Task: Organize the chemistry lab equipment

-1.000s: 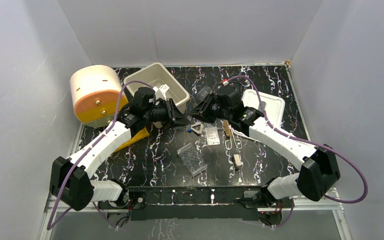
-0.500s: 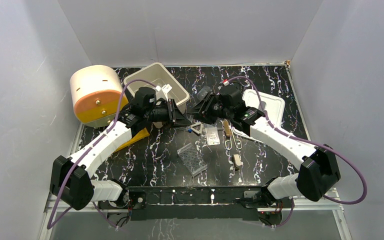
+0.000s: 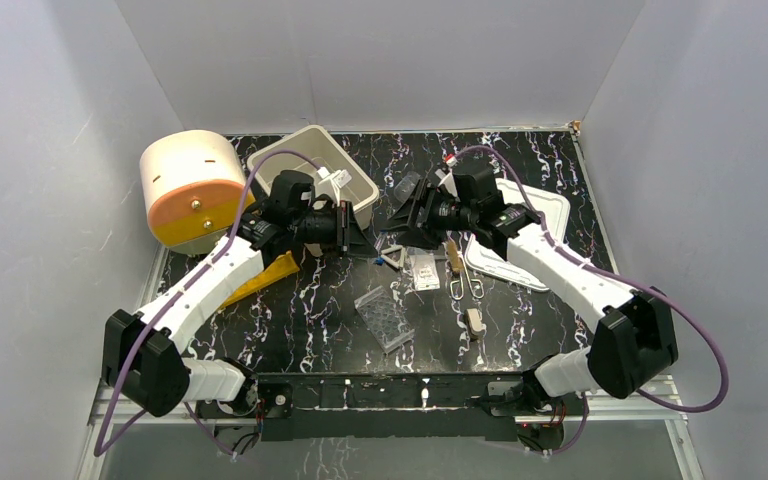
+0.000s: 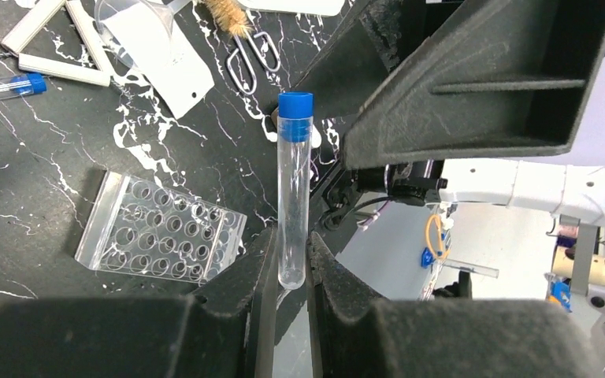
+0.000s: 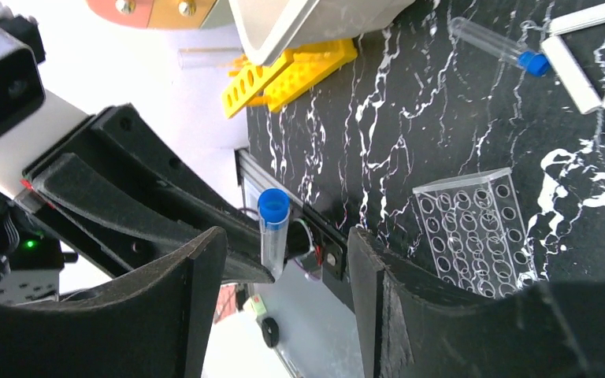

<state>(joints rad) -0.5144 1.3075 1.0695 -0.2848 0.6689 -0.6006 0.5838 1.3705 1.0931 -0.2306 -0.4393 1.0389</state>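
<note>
A clear test tube with a blue cap stands between the two arms above the table, and my left gripper is shut on its round bottom end. My right gripper faces it with jaws wide open on either side of the capped tube, touching neither side. In the top view the left gripper and right gripper meet tip to tip. On the table lie a clear well tray, a white triangle, a second blue-capped tube and a yellow tube rack.
A beige tub stands at the back beside a beige and orange drum. A white lid lies under the right arm. A bristle brush, wire-handled tools and a small beige block lie right of the well tray.
My right gripper has opened off the capped tube and drawn back a little to the right. The left gripper stays shut on the tube's bottom end.
</note>
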